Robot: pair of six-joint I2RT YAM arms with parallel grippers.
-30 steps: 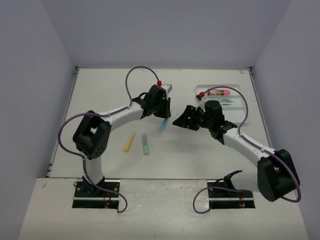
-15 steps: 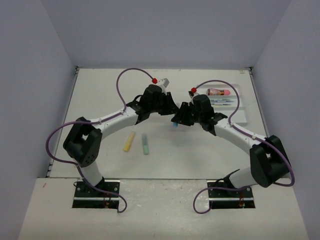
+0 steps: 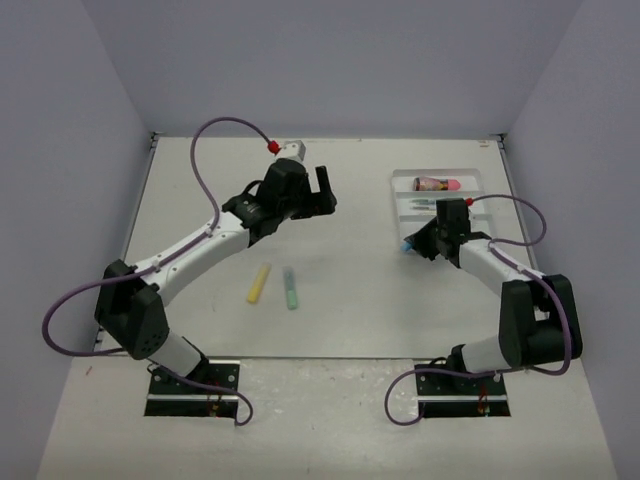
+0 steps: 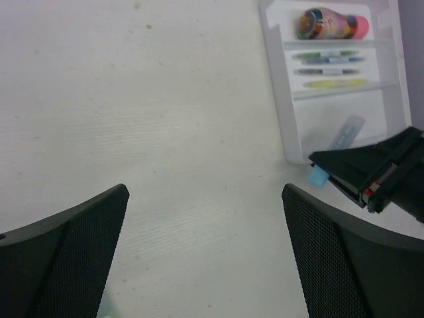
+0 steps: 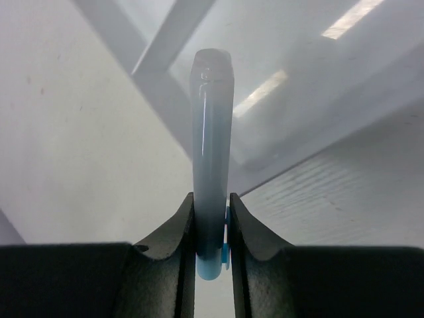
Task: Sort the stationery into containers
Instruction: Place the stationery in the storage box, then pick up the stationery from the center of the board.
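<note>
My right gripper [image 3: 417, 240] is shut on a light-blue marker [image 5: 211, 146] at the near left corner of the white tray [image 3: 396, 205]. The marker [image 4: 344, 136] points over the tray's nearest compartment, with the right gripper [image 4: 371, 175] behind it. A pink tube [image 3: 437, 183] fills the far compartment and thin pens [image 4: 328, 63] lie in the middle one. A yellow marker [image 3: 260, 283] and a green marker [image 3: 290, 289] lie side by side on the table. My left gripper [image 3: 322, 190] hangs open over bare table, nothing between its fingers [image 4: 351, 258].
Purple cables loop above both arms. The tray wall [image 4: 285, 132] and a divider [image 5: 165, 46] are close to the held marker. The table's side walls stand at the left, right and back.
The light-blue marker passed from my left gripper to my right. The left opened and drew back to the left. The right carried the marker right to the tray.
</note>
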